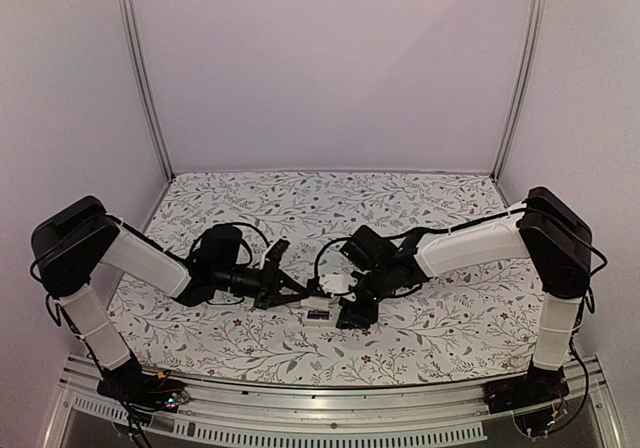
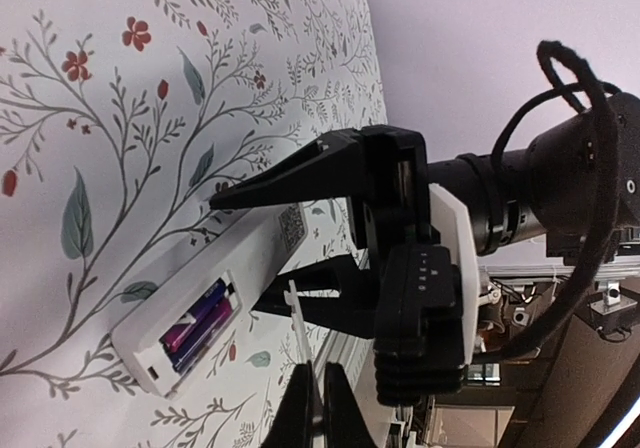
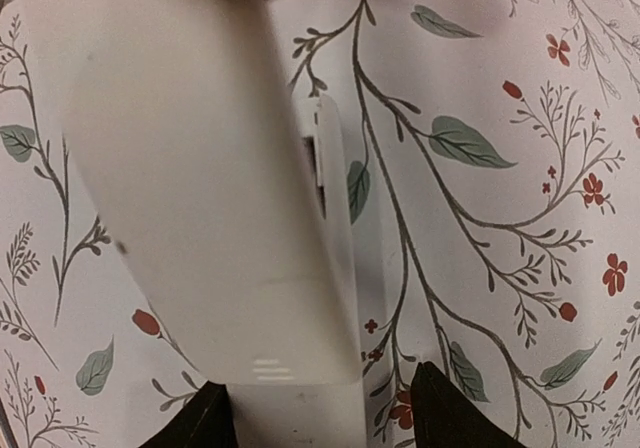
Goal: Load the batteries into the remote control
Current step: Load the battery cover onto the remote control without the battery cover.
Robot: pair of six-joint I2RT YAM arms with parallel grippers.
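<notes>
The white remote control (image 2: 250,258) lies flat on the flowered table with its battery bay open. Two dark purple batteries (image 2: 200,323) sit side by side in the bay. My left gripper (image 2: 318,393) is shut on the thin white cover piece (image 2: 296,333), held edge-up just beside the remote's bay end. In the right wrist view the cover (image 3: 200,168) is a big blurred white slab over the remote (image 3: 345,228). My right gripper (image 3: 325,413) is open and straddles the remote's other end, with a gap on its right side. The top view shows the remote (image 1: 318,315) between the two grippers.
The patterned tablecloth (image 1: 300,203) covers the whole table. Metal frame posts (image 1: 140,68) stand at the back corners, and an aluminium rail (image 1: 330,408) runs along the near edge. The two arms meet at the table's near middle.
</notes>
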